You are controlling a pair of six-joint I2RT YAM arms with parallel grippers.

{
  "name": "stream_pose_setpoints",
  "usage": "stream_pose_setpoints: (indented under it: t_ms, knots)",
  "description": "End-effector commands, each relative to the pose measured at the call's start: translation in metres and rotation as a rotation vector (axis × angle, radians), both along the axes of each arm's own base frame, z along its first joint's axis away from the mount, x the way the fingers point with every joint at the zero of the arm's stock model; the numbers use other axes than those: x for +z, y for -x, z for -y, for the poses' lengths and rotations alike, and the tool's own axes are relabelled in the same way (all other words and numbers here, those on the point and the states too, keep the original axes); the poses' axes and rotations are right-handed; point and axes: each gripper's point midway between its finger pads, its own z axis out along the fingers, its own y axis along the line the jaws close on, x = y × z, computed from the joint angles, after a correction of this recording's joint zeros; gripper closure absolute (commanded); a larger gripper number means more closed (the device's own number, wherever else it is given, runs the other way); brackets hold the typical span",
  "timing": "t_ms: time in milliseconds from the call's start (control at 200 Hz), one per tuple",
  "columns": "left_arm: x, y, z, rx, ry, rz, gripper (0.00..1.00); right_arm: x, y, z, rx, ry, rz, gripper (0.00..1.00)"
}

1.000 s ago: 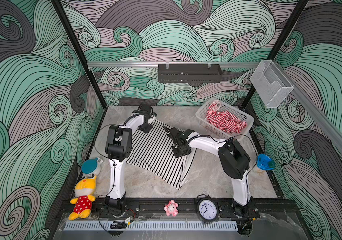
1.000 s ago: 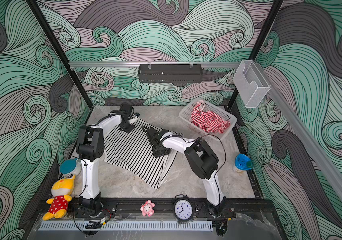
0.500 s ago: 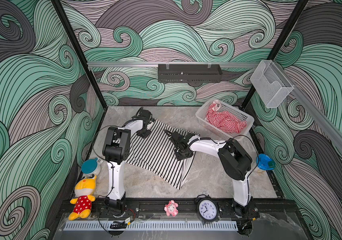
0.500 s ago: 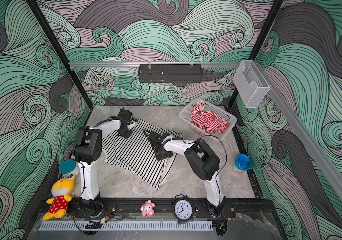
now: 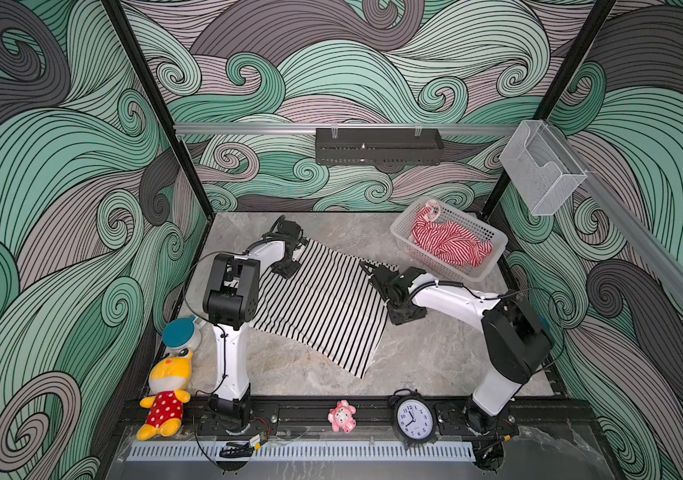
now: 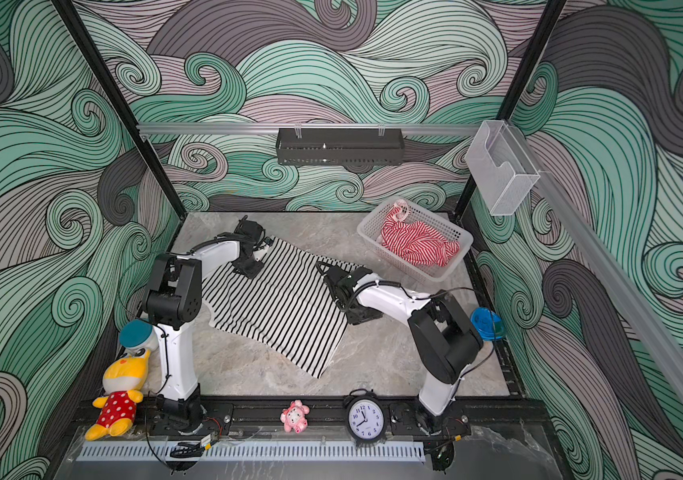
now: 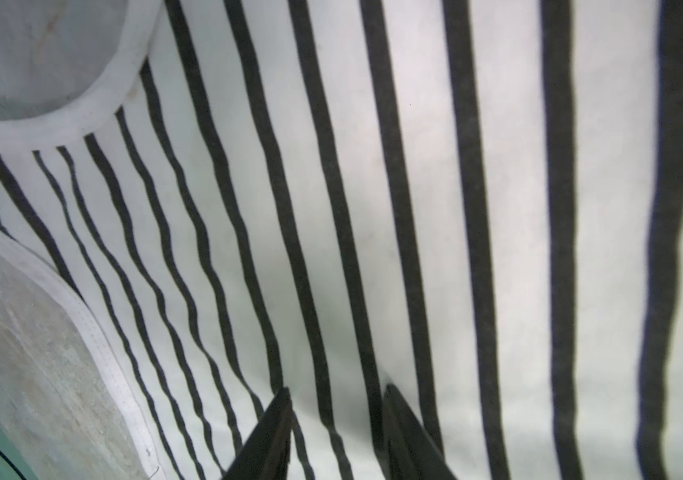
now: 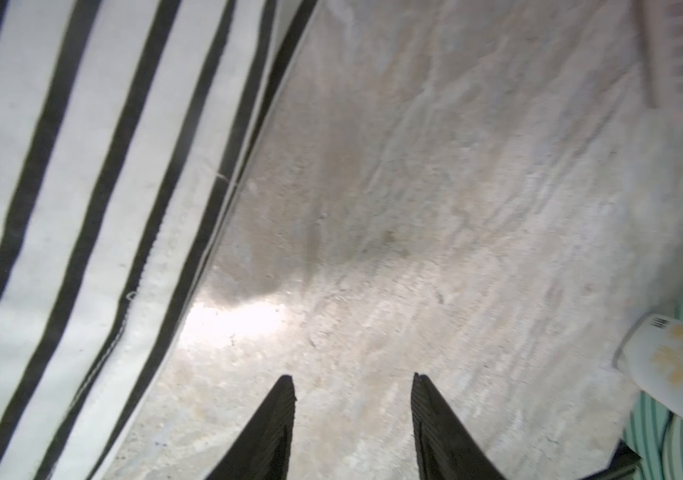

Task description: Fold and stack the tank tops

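We see the black-and-white tank top (image 5: 319,303) spread on the marble table (image 5: 435,357), left gripper (image 7: 337,387) above its striped cloth, jaws partly apart, empty, right gripper (image 8: 352,376) beside its edge, jaws apart over bare marble, red-and-white tank top (image 5: 450,245) bunched in the basket (image 5: 404,226), alarm clock (image 5: 413,419) numbered 1 to 12

The black-and-white tank top (image 5: 314,303) has thin stripes and a plain white trim. The red-and-white tank top (image 5: 452,247) is striped too, in a white basket (image 5: 493,259). The desk (image 5: 414,361) is grey with marble veins. The walls (image 5: 61,166) carry green, grey and pale mauve waves.
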Motion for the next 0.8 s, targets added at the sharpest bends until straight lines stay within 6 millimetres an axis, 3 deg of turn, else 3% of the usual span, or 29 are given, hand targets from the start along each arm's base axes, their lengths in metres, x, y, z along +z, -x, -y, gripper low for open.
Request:
stream_pose_setpoints:
  t_ms: [0, 225, 300, 361, 531, 796]
  knots:
    - [0.005, 0.030, 0.001, 0.022, 0.023, -0.075, 0.60, 0.029, -0.007, 0.004, -0.022, 0.013, 0.077, 0.52]
    - [-0.002, 0.049, -0.006, 0.034, -0.025, -0.101, 0.60, 0.006, -0.018, -0.109, -0.024, -0.573, 0.019, 0.52]
    - [-0.004, 0.054, -0.007, 0.041, -0.026, -0.109, 0.60, -0.003, -0.020, -0.138, -0.005, -0.668, -0.022, 0.53]
    - [-0.004, 0.056, -0.005, 0.039, -0.014, -0.116, 0.60, -0.013, -0.021, -0.150, 0.026, -0.652, -0.034, 0.54]
    - [0.000, 0.055, -0.006, 0.035, -0.018, -0.108, 0.60, -0.057, -0.023, -0.142, -0.006, -0.544, -0.092, 0.56]
    - [0.007, 0.059, -0.002, 0.034, 0.003, -0.114, 0.60, -0.072, -0.036, -0.091, -0.081, -0.433, -0.105, 0.54]
